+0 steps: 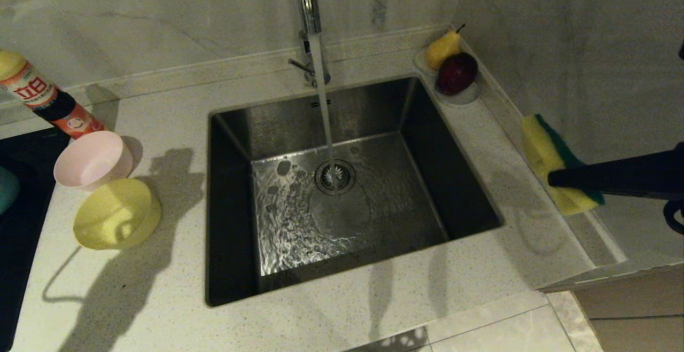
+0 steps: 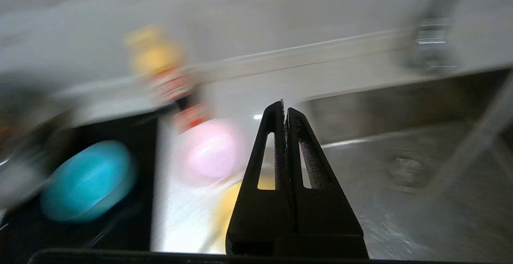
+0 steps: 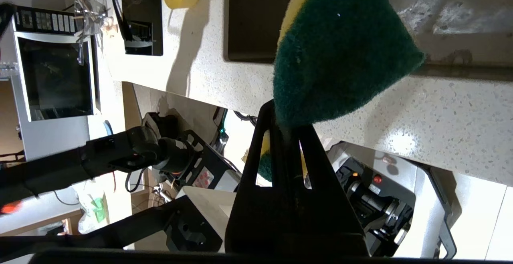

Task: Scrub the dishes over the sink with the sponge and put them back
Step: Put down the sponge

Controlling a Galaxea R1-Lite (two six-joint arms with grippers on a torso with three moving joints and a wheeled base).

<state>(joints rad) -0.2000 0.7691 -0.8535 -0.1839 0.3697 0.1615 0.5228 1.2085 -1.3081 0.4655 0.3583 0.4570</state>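
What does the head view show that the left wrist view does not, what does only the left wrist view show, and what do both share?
Only the head view shows the sponge pinched in the right gripper beside the sink, and the small dish with a pear and a dark red fruit.

Only the left wrist view shows the left gripper, shut and empty, and most of the blue bowl on the dark surface.

Both show the pink bowl, the yellow bowl, the bottle, the sink with its drain and the running water.
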